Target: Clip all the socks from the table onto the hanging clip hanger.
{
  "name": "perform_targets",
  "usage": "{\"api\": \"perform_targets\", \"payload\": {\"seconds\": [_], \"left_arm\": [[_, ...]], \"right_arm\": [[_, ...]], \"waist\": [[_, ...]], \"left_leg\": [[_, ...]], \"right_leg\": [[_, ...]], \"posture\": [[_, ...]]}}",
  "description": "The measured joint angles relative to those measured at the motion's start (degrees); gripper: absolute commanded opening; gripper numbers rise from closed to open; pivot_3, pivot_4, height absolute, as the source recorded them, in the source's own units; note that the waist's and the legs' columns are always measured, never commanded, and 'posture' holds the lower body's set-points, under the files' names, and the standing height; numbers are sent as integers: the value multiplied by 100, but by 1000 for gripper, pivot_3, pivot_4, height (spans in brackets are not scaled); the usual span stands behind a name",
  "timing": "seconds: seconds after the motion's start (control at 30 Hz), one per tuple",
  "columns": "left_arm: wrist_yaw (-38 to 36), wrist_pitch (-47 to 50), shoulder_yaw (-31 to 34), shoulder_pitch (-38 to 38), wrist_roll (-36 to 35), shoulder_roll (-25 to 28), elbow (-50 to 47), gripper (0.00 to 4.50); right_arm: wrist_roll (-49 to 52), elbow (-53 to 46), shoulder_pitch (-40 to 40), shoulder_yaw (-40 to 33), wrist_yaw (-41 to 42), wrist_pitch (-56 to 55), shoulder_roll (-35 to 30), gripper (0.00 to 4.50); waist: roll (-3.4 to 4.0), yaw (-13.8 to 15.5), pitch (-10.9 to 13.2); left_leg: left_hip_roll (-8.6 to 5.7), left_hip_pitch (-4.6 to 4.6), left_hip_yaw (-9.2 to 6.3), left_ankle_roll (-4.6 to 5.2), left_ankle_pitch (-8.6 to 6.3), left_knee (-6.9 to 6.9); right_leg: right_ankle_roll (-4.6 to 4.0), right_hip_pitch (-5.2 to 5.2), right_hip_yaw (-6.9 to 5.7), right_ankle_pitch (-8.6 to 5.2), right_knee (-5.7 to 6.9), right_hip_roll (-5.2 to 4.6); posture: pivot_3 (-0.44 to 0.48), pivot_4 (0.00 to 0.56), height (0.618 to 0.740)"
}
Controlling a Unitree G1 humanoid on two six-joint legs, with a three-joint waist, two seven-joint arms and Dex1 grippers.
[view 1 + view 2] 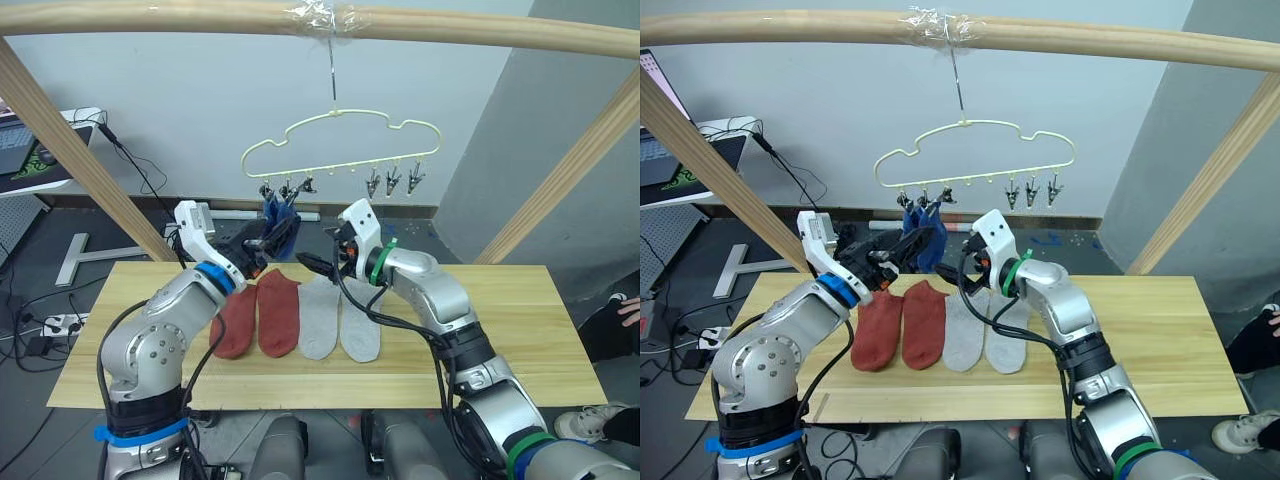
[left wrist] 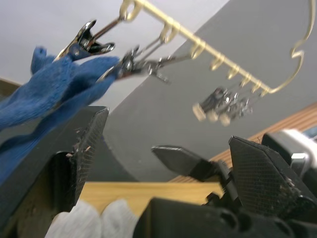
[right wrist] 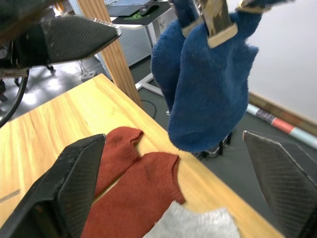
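Socks (image 1: 298,316) lie on wooden table (image 1: 520,330) before grey wall (image 1: 200,110).

Blue socks (image 3: 208,94) w/ fuzzy knit. 2 rust-red socks (image 1: 258,315), 2 light grey socks (image 1: 340,318), all plain. Table (image 1: 520,320) light wood, visible grain. Clip hanger (image 1: 340,145) pale yellow, clips silver-metal. Pole frame (image 1: 480,30) pale wood. Gripper fingers (image 3: 74,32) black, fine textured pattern.

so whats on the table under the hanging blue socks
Four socks lie flat in a row on the table: two rust-red socks and two light grey socks. The right gripper covers the grey socks' far ends. The blue socks hang clipped above.
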Motion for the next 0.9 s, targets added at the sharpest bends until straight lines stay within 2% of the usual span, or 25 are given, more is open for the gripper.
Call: {"api": "perform_targets", "payload": {"seconds": [0.17, 0.4, 0.6, 0.73, 0.9], "left_arm": [[-97, -300, -260, -2, 354, 52, -25, 4500], [-377, -1266, -1270, -66, 1515, 83, 30, 4500], [-330, -2096, -1794, -484, 2361, -466, 786, 4500], [-272, -2429, -1843, -589, 2732, -595, 1129, 4500], [-2, -3198, -1809, -1137, 3311, -918, 2360, 4500]], "right_arm": [[138, -282, 241, -83, -10, 165, -287, 4458], [243, -860, 497, -378, -100, 288, -698, 4458], [628, -1615, 769, -557, -14, 543, -972, 4458], [743, -1809, 805, -667, -35, 658, -1047, 4458], [831, -1991, 886, -750, -287, 768, -1053, 4458]], "waist": [[2, 41, 2], [14, 88, 10], [16, 81, 13], [17, 61, 13], [16, 70, 13]], "left_leg": [[1, -3, 3, 0, 0, 0], [-3, -16, 10, 0, -1, -9], [-1, -15, 16, 1, -2, -13], [2, -12, 33, 2, -2, -14], [-4, -17, 44, 3, -1, -8]], "right_leg": [[0, 0, 1, 0, -13, 1], [0, 1, 8, 1, -45, 0], [1, 1, 6, 1, -47, 1], [1, 1, 3, 1, -43, 5], [3, 1, 3, 2, -44, 5]], "posture": [[89, 227, 740], [69, 223, 740], [50, 219, 740], [19, 213, 740], [-2, 207, 740]]}}
